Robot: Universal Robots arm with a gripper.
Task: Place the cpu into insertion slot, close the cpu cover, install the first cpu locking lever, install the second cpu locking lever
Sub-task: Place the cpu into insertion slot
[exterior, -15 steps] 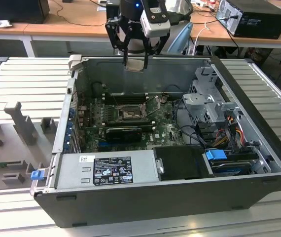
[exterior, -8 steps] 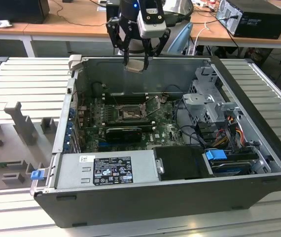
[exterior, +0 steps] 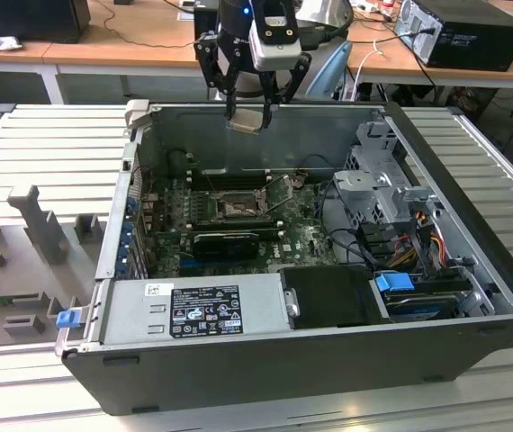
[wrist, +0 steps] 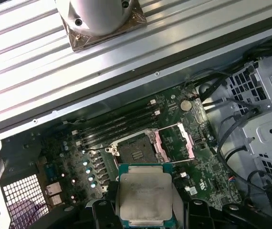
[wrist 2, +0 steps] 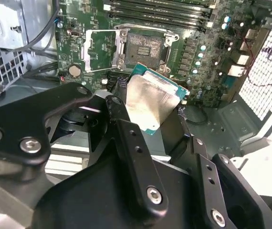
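**Cpu clamped above the open case**

Ribbed grey tabletop (exterior: 49, 144) under everything. On it, a dark computer case (exterior: 310, 369), lying on its side with the interior open. Along the near wall in the exterior view, a silver power supply (exterior: 139, 315) with a black-and-white printed label (exterior: 204, 310), lettering too small to make out. Beyond that, a green motherboard (exterior: 301, 238). Up over the far side of the case, a black end effector (exterior: 248, 115), hanging in the air and clamped on the cpu (exterior: 244, 123) by two opposite edges. Near the middle of the board, the insertion slot (exterior: 236, 209), silver-framed, dark centre bare. Just beside the slot in the first wrist view, the cpu cover (wrist: 189, 144), swung open. Smallest, the cpu itself: pale metal face, green rim, tilted in the second wrist view, well apart from the slot. Faint print on its face, not readable.
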